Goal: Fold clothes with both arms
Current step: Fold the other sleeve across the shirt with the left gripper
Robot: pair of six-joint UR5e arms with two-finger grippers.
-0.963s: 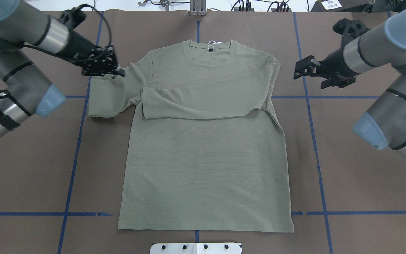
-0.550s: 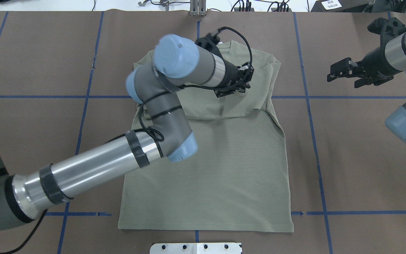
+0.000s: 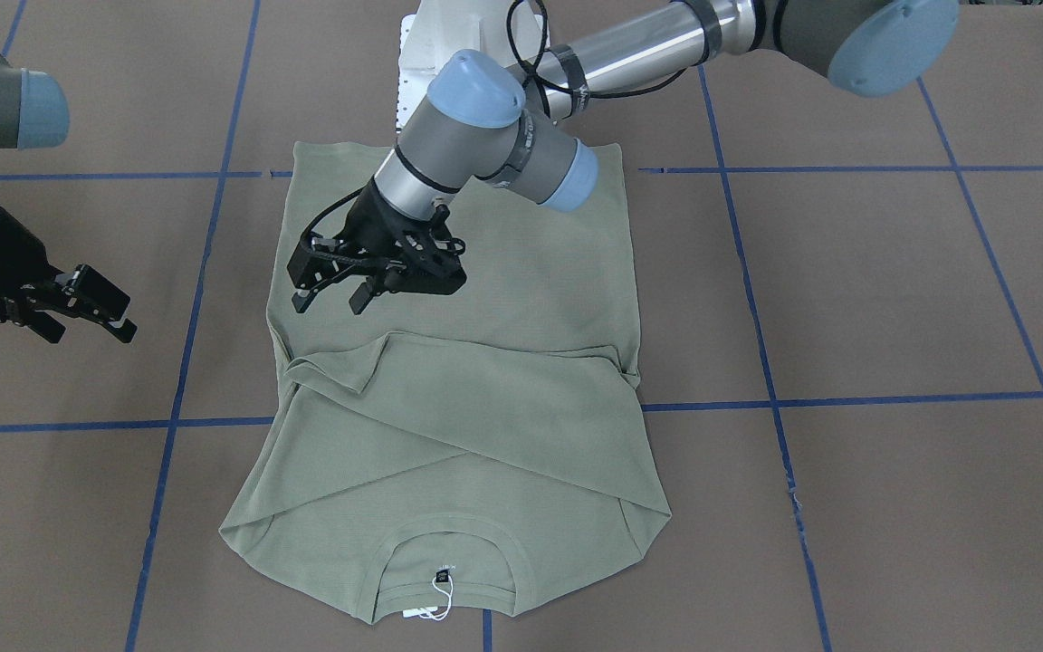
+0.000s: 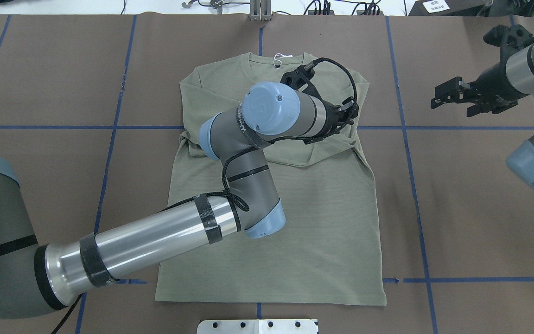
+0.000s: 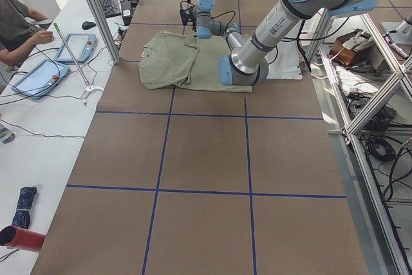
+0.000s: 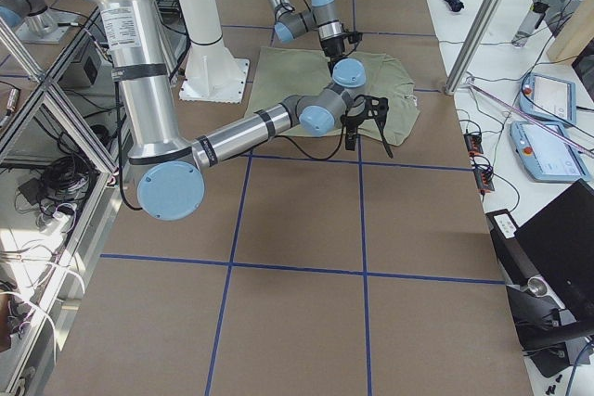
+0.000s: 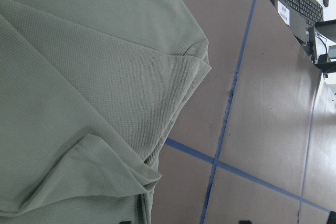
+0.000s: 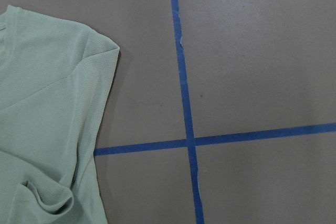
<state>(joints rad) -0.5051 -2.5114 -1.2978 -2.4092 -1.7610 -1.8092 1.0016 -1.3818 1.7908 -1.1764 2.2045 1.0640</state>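
hovering my left end effector (image 3: 330,304) just above the olive-green shirt (image 3: 458,435), i am seeing its two black fingers spread apart and gripping nothing, the tips sitting over the torso panel near the cuff (image 3: 340,367) of the upper folded sleeve. my right end effector (image 3: 114,317) is hanging well off to the side over the bare counter (image 3: 847,299), also spread and empty. the shirt is lying flat in the middle of the brown counter, with both sleeves crossing the chest and the round neckline (image 3: 449,541) and white hang tag (image 3: 438,605) pointing away from the robot's base. i am judging the knit to be light, soft and floppy, its fine ribbed texture clinging a little to the matte counter cover rather than sliding, and sagging wherever unsupported. for the next fold i am thinking of pinching the two shoulders or the two hem corners, one per arm. blue tape lines (image 3: 847,398) are dividing the counter into squares.
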